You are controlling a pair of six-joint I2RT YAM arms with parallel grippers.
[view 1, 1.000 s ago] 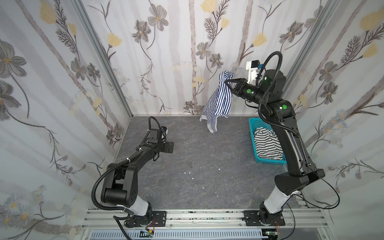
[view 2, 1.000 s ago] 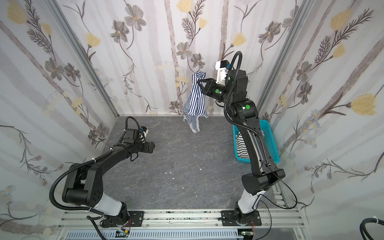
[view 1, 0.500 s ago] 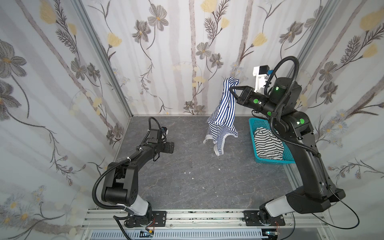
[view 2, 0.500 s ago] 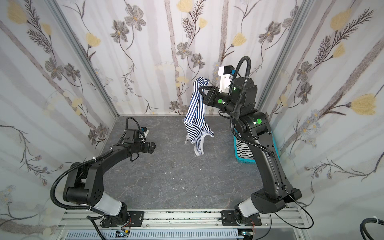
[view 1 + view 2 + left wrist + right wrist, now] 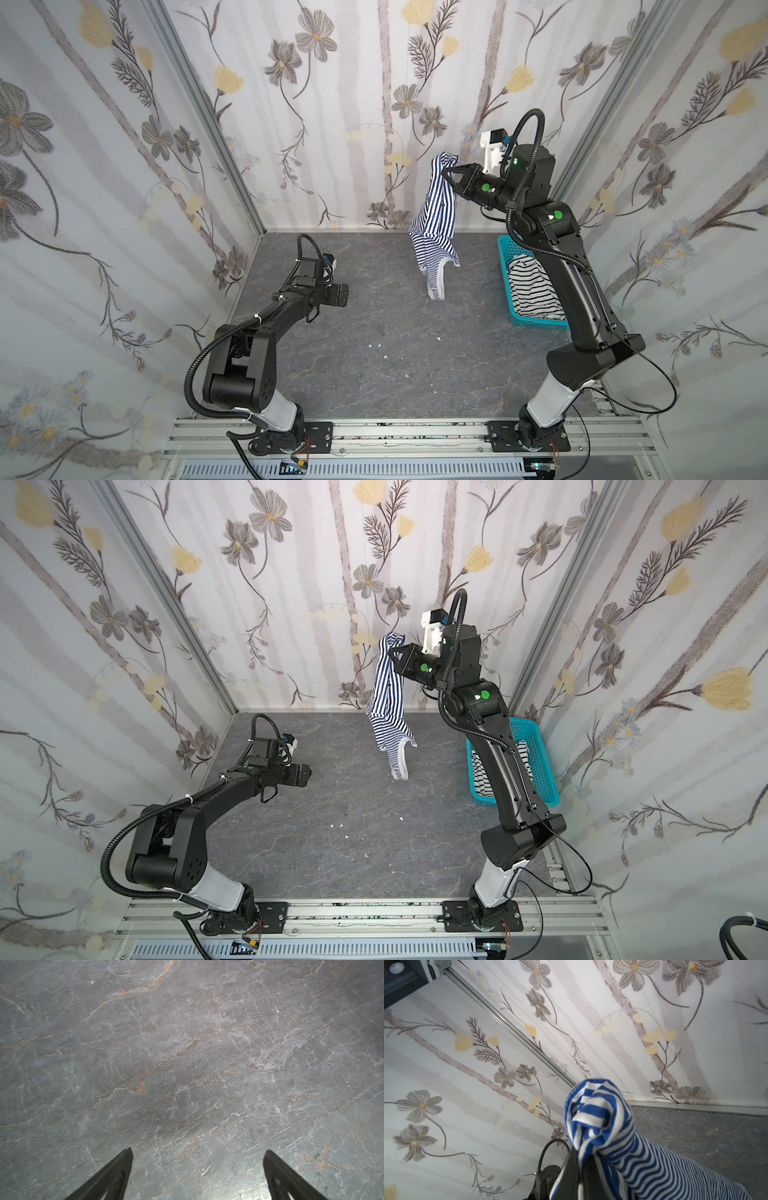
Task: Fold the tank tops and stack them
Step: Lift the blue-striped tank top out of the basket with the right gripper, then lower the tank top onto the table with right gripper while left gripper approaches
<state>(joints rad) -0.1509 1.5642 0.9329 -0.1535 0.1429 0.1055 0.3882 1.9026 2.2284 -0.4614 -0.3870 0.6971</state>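
Since a second ago our navy-striped top [image 5: 434, 216] has unrolled longer, its white-trimmed end hanging lower over the far middle of the table [image 5: 374, 332]; whether it touches, we cannot tell. Our right claw [image 5: 449, 172] is clenched on its bunched upper edge, high near the far wall [image 5: 353, 104]. Soft cloth drapes in a twist. Grey veined table lies open near and left. Our left claw [image 5: 338, 294] stays spread wide, far left. The wide-striped top [image 5: 530, 286] sits crumpled in the turquoise mesh basket [image 5: 505, 253], right.

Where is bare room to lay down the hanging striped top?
Bare grey tabletop lies between the left gripper and the turquoise basket, below the blue-striped top in the right gripper. Crowded only at the basket, holding the black-striped top.
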